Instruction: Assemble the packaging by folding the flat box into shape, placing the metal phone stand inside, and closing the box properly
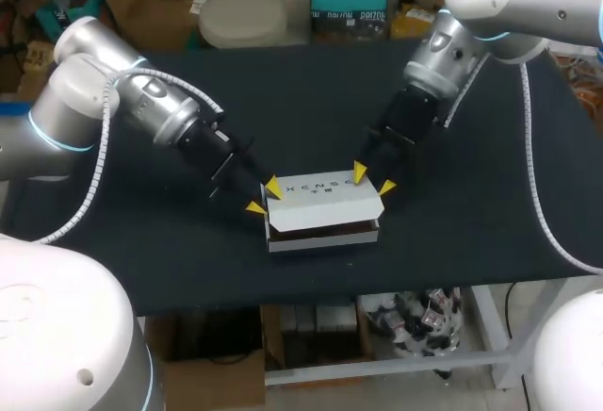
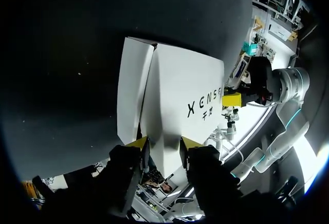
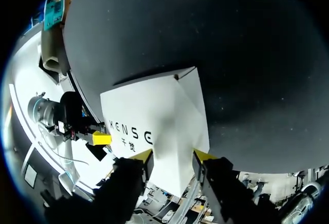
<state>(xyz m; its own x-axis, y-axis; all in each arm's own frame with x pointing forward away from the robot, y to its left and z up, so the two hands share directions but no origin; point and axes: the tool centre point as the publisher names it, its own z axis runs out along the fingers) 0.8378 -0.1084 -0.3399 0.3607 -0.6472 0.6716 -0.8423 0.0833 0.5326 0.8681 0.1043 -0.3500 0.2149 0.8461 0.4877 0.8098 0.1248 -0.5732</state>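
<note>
The box [image 1: 320,240] sits folded into shape near the front middle of the tabletop [image 1: 141,241], so I judge the folding step done. Its lid [image 1: 325,199] is down over the body but not seated: from the head view a dark gap shows along the front edge, between the lid and the front wall. I cannot see the phone stand anywhere on the tabletop, and the gap is too dark to show me what is inside, so my guess is that it is already in the box, though I cannot confirm that. My left gripper [image 1: 264,197] is at the left end of the lid, fingers parted, with the tips right at the lid's edge. My right gripper [image 1: 372,180] is at the right end in the same posture, fingers parted and tips at the far right corner. In each wrist view the near end of the lid fills the space between the parted fingers, with a finger against it on either side. What is left, as I read it, is pressing the lid flat and tucking its front flap in so that the gap closes.
</note>
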